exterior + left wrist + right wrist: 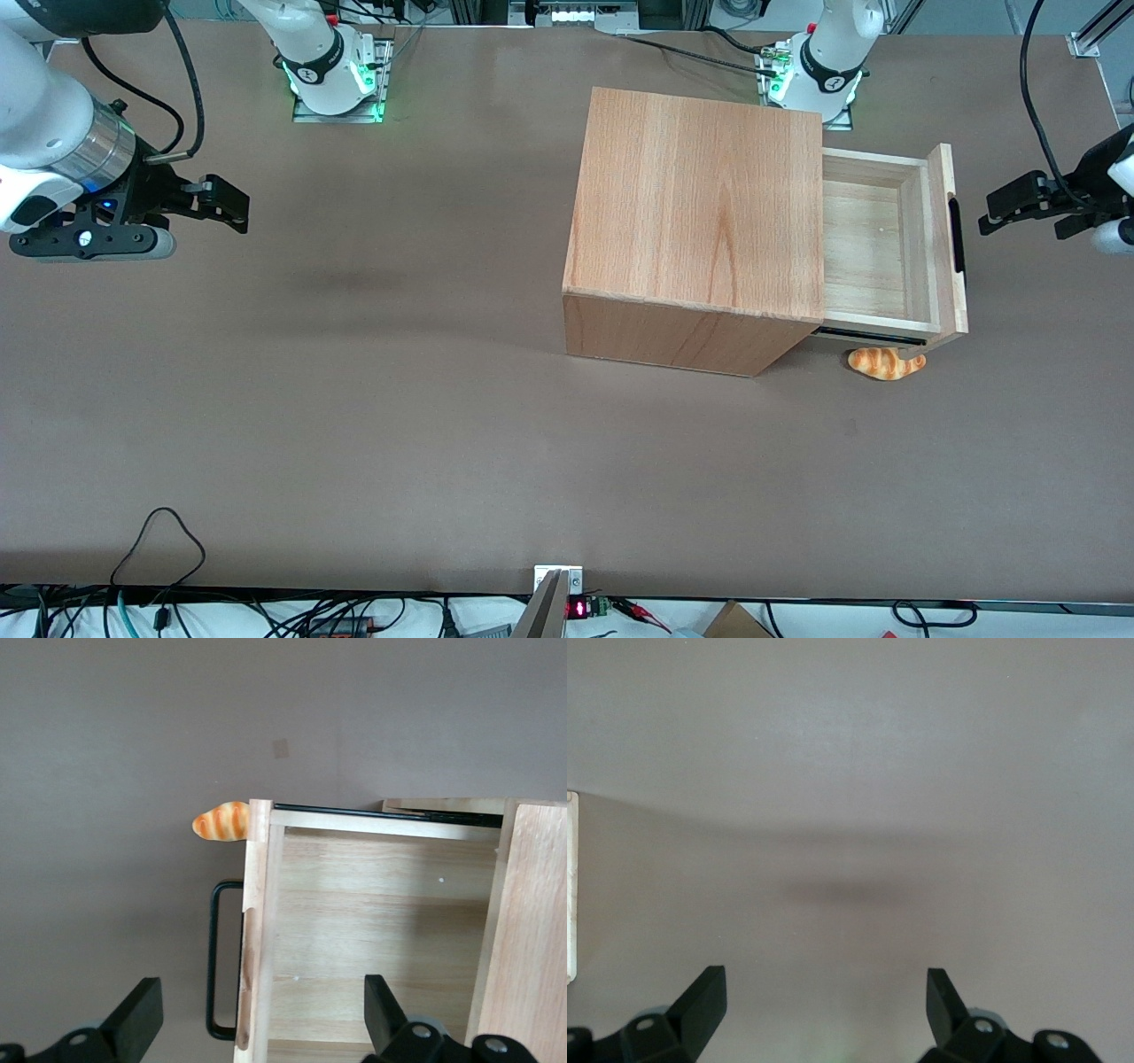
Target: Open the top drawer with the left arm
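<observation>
The top drawer (881, 244) stands pulled well out of the wooden cabinet (700, 226), toward the working arm's end of the desk (354, 425). Its pale wood inside is bare, and the flat front panel (946, 239) closes off its outer end. The slim black bar handle (956, 235) runs along the outer face of that panel.

The left arm (1118, 190) reaches in from the working arm's edge of the front view, and its pincer (985, 215) hangs level with the drawer front, near the handle but apart from it, with a clear strip of desk between them. In the left wrist view the pincer (261, 1019) has its two black fingers (137, 1014) spread wide with nothing between them; one finger lies over the desk outside the handle (213, 961) and the other over the drawer's inside (381, 930). Neither finger touches the drawer.

A small orange-and-cream striped toy, shaped like a bread roll (884, 362), lies on the desk just beneath the drawer's front corner, on the side nearer the front camera. In the left wrist view it (221, 821) pokes out just beside the corner of the front panel (257, 930). The cabinet sits on the desk toward the working arm's end, its top a plain wood slab.
</observation>
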You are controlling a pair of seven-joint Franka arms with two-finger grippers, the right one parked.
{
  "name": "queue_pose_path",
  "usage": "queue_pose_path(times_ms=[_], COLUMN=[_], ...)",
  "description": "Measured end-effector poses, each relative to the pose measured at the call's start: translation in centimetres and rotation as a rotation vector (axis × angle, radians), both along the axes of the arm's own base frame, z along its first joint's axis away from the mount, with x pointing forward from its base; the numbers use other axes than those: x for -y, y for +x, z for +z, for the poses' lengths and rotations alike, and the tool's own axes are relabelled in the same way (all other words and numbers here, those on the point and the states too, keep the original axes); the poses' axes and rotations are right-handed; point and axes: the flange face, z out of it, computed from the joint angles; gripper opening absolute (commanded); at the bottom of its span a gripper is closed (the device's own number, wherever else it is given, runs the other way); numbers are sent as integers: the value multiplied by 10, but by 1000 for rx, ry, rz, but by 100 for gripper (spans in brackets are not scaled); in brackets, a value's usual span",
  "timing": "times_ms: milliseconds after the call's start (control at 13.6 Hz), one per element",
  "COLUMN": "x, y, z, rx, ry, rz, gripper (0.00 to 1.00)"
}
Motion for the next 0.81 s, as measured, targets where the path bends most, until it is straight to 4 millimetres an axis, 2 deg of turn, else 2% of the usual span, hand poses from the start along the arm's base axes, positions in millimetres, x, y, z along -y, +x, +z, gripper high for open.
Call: queue_pose_path(times_ms=[367,807], x=[0,-1], y=[-11,-13], z=[21,33], rx=[36,52], ry=[47,48], rz=[20,42], gripper=[100,100])
